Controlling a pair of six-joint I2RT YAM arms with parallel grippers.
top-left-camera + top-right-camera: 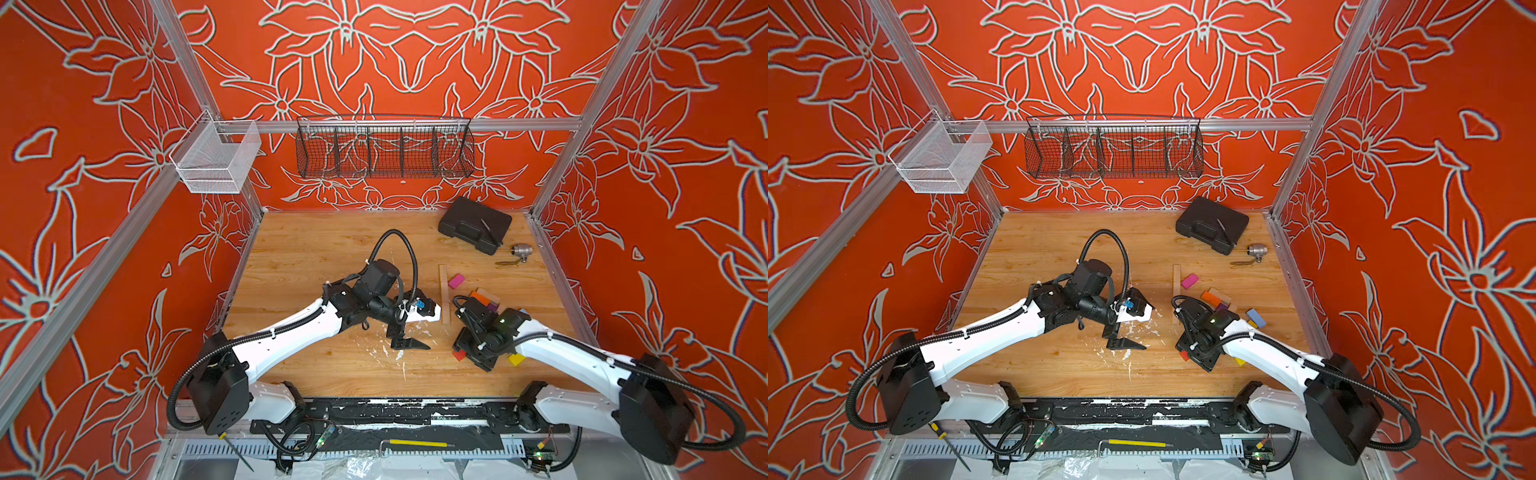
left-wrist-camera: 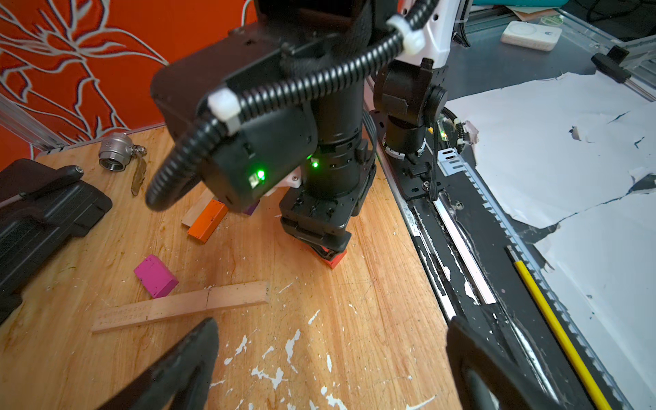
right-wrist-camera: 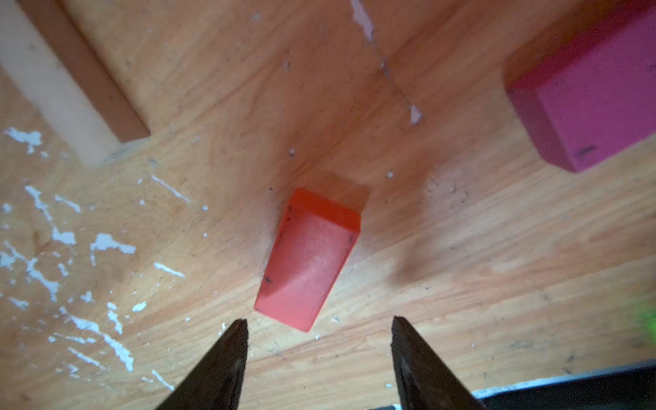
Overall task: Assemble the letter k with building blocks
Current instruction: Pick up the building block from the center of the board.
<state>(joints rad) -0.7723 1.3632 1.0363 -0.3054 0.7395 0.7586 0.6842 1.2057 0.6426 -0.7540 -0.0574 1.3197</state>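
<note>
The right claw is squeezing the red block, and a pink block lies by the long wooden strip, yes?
Not squeezing: the right wrist view shows the right gripper open, the red block lying loose on the table. The rest is right.

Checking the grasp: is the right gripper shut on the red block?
Open: the right gripper tips stand apart, neither touching the red block lying flat.
</note>
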